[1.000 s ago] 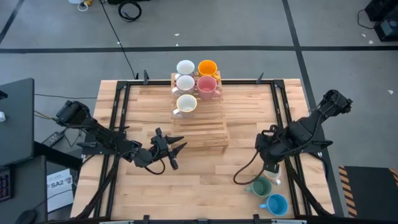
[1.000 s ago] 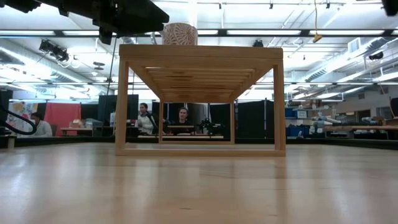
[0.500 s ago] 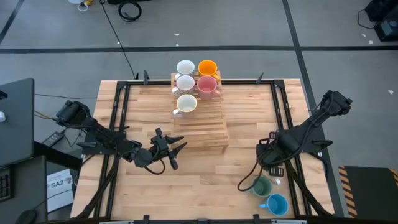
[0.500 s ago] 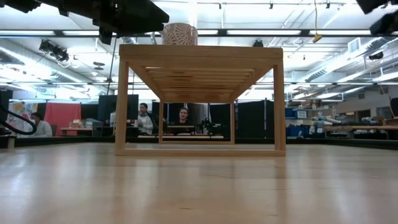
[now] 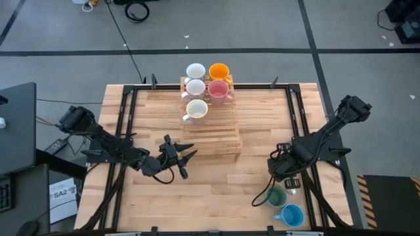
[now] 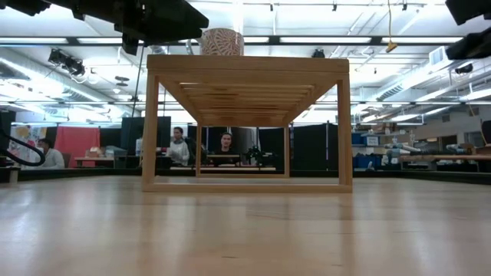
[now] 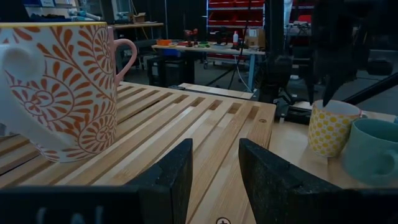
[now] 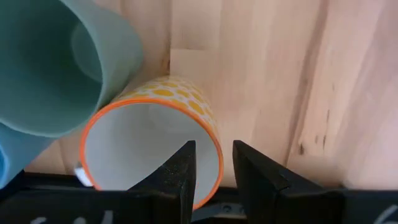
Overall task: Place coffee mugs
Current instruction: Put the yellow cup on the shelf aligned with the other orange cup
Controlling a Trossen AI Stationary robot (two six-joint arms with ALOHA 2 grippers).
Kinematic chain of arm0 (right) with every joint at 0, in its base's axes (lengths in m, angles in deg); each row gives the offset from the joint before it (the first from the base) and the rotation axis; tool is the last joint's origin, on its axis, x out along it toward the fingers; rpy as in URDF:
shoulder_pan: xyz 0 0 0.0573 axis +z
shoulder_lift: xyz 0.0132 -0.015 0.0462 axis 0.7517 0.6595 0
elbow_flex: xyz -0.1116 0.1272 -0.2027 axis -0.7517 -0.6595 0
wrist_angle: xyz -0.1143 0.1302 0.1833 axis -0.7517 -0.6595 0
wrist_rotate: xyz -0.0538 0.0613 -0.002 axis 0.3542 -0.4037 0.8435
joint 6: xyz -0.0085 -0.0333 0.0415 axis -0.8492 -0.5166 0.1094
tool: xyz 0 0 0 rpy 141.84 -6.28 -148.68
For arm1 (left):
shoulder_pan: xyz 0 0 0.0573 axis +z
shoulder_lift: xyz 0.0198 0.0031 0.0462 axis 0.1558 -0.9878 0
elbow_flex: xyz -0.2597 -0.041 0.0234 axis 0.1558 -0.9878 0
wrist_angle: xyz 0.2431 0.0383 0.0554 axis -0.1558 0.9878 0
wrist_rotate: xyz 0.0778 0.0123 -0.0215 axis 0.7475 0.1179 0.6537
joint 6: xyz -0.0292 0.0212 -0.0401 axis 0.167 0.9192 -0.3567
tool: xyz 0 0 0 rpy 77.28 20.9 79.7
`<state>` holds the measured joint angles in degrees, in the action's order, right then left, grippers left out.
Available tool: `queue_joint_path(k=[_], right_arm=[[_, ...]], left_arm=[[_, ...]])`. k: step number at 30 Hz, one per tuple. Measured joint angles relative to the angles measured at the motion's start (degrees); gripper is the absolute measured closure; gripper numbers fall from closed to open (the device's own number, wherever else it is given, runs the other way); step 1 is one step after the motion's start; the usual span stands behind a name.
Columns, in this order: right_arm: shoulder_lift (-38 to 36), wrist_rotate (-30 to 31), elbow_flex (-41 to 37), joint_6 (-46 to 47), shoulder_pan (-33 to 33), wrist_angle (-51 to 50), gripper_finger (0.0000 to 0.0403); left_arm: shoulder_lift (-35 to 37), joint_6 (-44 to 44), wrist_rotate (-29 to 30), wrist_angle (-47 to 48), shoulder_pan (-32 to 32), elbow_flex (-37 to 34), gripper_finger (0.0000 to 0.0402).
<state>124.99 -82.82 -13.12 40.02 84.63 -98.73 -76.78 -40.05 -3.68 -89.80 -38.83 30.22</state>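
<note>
Since a second ago the right gripper (image 5: 286, 178) has slid nearer the front mugs; its narrowly parted fingers (image 8: 181, 171) straddle the rim of the upright yellow-dotted mug (image 8: 152, 146), mouth up, touching the green mug (image 8: 68, 62). Left gripper (image 5: 182, 162) hovers, fingers slightly apart and empty, before the wooden rack (image 5: 216, 134) carrying five upright mugs, the patterned mug (image 7: 59, 90) closest

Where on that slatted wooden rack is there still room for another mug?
The slatted wooden rack's near half, in front of the patterned white mug, is bare, as is the spot right of that mug. The far end is crowded with four mugs.
</note>
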Motion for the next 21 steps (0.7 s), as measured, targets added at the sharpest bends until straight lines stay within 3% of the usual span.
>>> queue_joint_path(k=[14,21], right_arm=[[0.0,0.2,-5.3,-1.5,0.0,3.6,0.0292],[0.0,0.0,-7.5,-1.4,0.0,6.5,0.0322]], left_arm=[[0.0,0.0,0.0,0.0,0.0,0.0,0.0265],[0.0,0.0,0.0,0.0,0.0,0.0,0.0265]])
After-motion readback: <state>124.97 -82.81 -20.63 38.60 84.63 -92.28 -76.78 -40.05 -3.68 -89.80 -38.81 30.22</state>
